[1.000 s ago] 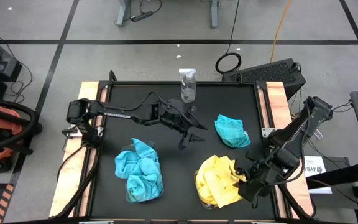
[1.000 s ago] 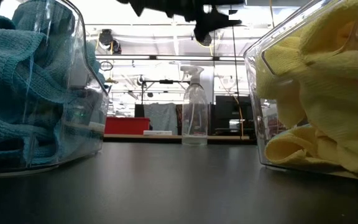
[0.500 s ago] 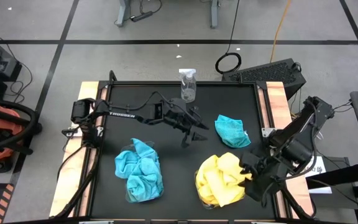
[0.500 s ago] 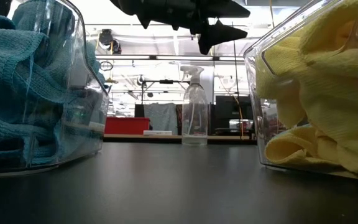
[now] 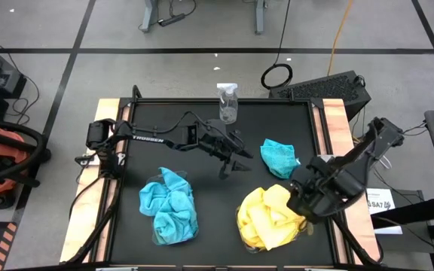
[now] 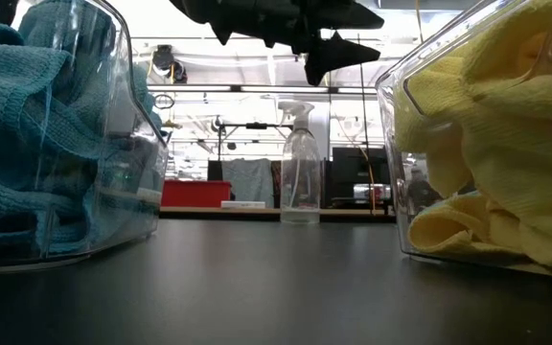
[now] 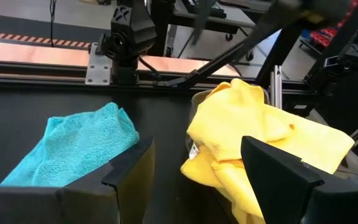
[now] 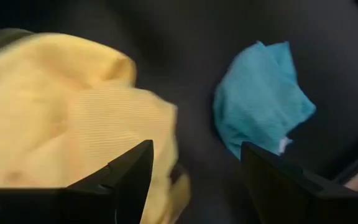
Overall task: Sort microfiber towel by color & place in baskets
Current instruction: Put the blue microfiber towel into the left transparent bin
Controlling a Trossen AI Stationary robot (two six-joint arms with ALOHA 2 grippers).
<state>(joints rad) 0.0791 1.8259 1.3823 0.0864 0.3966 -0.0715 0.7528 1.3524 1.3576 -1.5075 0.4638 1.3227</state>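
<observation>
One turquoise towel (image 5: 279,158) is left loose on the dark surface (image 5: 157,113), right of centre in the overhead frame. Everything else looks sorted: the basket of blue towels (image 5: 169,207) sits at lower left and the basket of yellow towels (image 5: 268,220) at lower centre-right.

The left gripper (image 5: 234,156) hangs in mid-frame, off the surface, fingers spread and empty, aimed at the loose cloth. The right gripper (image 5: 306,197) hovers at the yellow basket's right edge, fingers apart, holding nothing; its wrist view shows both the yellow pile and the stray cloth beyond.

I'd say this is the last pickup. Next, one gripper must drop onto the turquoise cloth, pinch it, and carry it across to the blue basket. A spray bottle (image 5: 227,103) stands at top centre, clear of that path.
</observation>
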